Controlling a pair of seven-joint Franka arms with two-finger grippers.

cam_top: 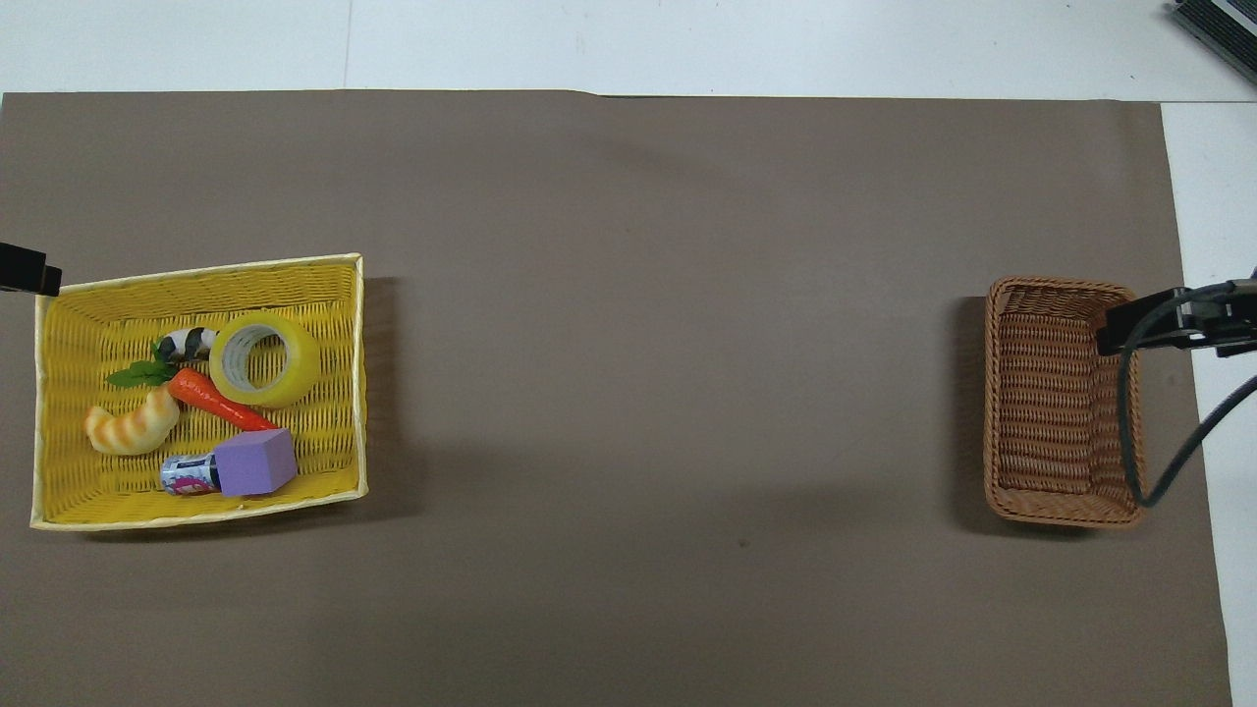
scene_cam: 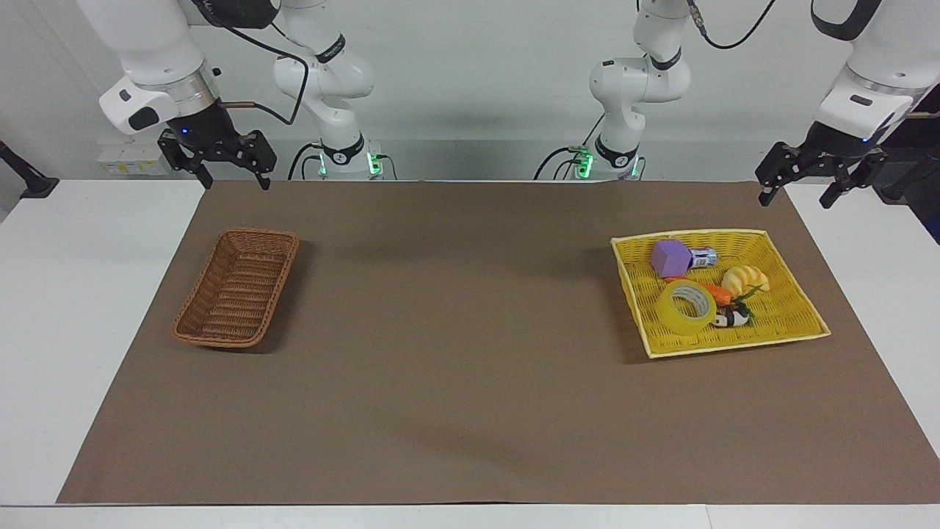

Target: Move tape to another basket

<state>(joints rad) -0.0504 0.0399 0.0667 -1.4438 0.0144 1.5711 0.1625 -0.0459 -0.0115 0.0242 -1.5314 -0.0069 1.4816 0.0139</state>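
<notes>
In the yellow tray [scene_cam: 797,308], toward the left arm's end of the table, the tape [scene_cam: 685,307] lies ungrasped. Left gripper [scene_cam: 800,184] and right gripper [scene_cam: 229,170] hang spread, empty. Step judged: approach. Next called for: left gripper lowered over the roll; the basket [scene_cam: 236,289] waits empty.

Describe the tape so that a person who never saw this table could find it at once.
Find the yellow tray at the left arm's end of the table. The tape lies in it, touching the orange carrot. It is the only ring there: a translucent yellow roll with a white core.
</notes>
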